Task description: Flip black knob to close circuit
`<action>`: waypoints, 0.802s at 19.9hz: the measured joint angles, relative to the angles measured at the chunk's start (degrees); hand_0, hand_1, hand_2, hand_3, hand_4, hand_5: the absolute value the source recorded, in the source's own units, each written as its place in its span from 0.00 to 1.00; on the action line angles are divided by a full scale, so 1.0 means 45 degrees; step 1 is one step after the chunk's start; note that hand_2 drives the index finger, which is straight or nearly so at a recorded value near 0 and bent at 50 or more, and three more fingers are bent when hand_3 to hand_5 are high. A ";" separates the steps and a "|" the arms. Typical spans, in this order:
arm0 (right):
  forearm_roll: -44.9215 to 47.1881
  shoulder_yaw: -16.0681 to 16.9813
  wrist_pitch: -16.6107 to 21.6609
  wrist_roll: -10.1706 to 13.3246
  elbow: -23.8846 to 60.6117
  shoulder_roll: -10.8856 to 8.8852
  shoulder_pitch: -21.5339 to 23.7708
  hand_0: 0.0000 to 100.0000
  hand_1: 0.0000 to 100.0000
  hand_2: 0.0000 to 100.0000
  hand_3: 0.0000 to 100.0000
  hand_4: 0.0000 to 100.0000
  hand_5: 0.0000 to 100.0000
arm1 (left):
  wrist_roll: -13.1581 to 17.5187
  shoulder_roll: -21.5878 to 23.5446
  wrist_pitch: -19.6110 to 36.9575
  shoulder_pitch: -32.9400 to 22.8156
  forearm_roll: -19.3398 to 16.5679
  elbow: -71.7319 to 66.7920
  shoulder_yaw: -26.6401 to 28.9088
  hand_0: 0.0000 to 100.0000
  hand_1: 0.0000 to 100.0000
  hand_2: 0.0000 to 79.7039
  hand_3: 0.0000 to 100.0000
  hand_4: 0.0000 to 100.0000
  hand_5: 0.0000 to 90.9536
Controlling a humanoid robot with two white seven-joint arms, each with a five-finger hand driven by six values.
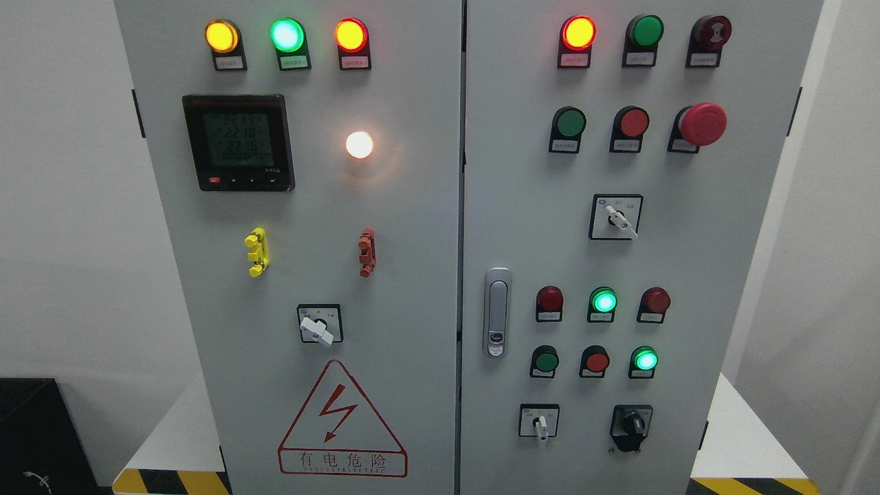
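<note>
- A grey electrical cabinet (412,289) with two doors fills the head view, its left door carrying a digital meter (238,142), a row of lit lamps and a red lightning warning triangle (342,423).
- The right door (722,275) holds rows of lamps and push buttons, a red mushroom stop button (701,124) and a silver door latch (497,312) by the seam.
- Three white-handled selector switches sit on the panels; the nearest to the target, a white selector (540,421), stands to its left at the foot of the right door.
- The black knob (631,426) sits at the lower right of the right door, below a lit green lamp (645,359), its grip bar roughly upright.
- It looks like rigid moulded plastic fixed to the panel, probably sprung or detented, so it should turn stiffly rather than lift; the sensible hold is a pinch across its raised centre bar.
- Neither robot hand appears in the frame, so whether their fingers are spread or curled cannot be told.
</note>
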State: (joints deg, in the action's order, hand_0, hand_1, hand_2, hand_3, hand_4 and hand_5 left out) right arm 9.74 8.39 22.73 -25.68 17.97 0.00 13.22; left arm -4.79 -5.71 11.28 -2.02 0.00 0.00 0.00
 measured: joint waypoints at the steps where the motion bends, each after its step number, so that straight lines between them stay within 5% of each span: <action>1: 0.0001 0.0004 0.0000 -0.0010 0.0009 0.0000 -0.0061 0.02 0.19 0.00 0.00 0.00 0.00 | 0.0000 0.0000 -0.0002 0.0000 0.0000 0.0000 0.0000 0.00 0.00 0.00 0.00 0.00 0.00; 16: 0.0004 0.0206 0.0618 -0.0606 0.0466 0.0000 -0.1791 0.00 0.19 0.00 0.00 0.00 0.00 | 0.0000 0.0000 0.0052 0.0000 0.0000 0.0000 0.0000 0.00 0.00 0.00 0.00 0.00 0.00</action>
State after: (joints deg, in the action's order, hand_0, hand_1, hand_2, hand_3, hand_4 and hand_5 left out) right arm 9.75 9.31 25.51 -28.41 20.06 0.00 5.16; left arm -4.78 -5.71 11.52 -2.02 0.00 0.00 0.00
